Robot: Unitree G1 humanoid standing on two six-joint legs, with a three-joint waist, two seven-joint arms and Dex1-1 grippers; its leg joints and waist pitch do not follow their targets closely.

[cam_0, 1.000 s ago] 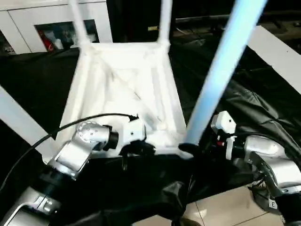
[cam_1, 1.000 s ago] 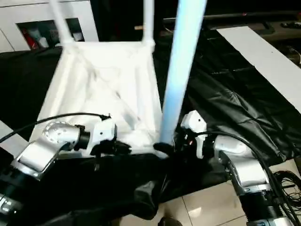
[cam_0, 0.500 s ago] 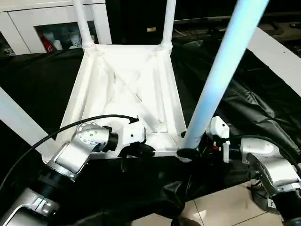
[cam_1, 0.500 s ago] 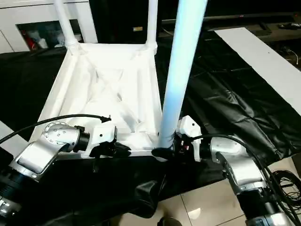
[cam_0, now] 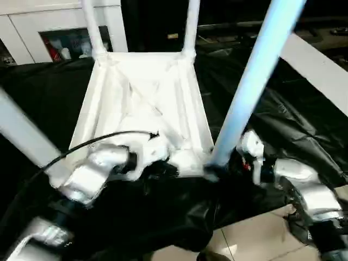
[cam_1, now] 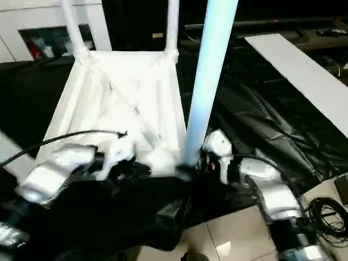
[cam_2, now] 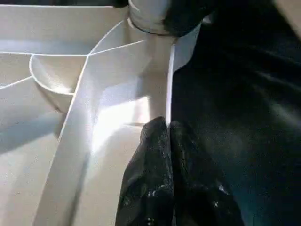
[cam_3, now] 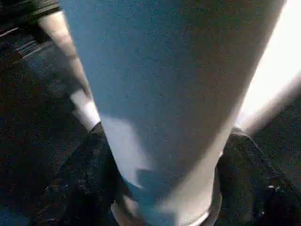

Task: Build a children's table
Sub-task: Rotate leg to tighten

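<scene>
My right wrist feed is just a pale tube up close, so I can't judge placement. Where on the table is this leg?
Observer: Your right hand grips the leg near its base, at the near right corner of the upturned tabletop.
Operator: And my other hand?
Observer: The left hand is shut, fingers together against the tabletop's near rim.
Operator: Any other legs in?
Observer: A far-left leg and a far-right leg stand in the far corners.

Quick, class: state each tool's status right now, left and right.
Left tool: shut, empty, fingertips against the tabletop rim.
Right tool: shut on the near-right leg.
</scene>
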